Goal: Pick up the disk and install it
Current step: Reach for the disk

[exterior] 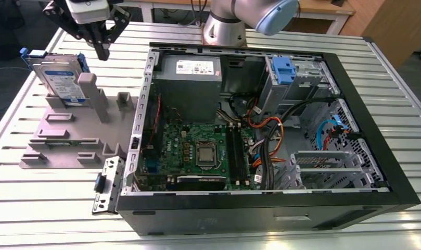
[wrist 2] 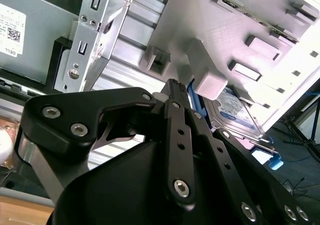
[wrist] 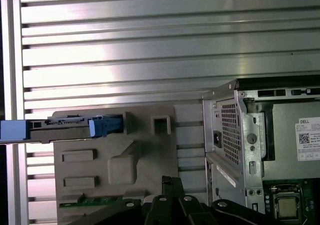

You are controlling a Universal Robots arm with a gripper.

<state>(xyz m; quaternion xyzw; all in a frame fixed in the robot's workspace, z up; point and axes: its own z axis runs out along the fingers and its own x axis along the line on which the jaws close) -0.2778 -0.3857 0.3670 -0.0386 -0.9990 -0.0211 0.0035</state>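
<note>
Farthest to the exterior view's left, the disk is seen standing on edge in a slot of the grey holder, its labelled face turned outward and the blue carrier's handle end uppermost. A grey post of the holder rises just beside it. In the first wrist view the disk is shown edge-on as a thin bar with blue at both ends.

Just to the right of the disk and above it, the gripper is held pointing down. Its fingers appear pressed together, and nothing is carried between them. The disk has not been touched.

Further right, the open computer case lies on the slatted metal table, with the motherboard exposed. A blue carrier is seen in the drive bay at the far corner.

The disk is judged to be rigid and fairly dense for its size. Its bare metal faces are likely to be smooth and slippery, and its mechanism is likely to be sensitive to knocks. A hold is best taken across the thin thickness at the exposed upper part. There the blue plastic frame should offer more friction than the metal, and the label face and connector edge are left alone.
</note>
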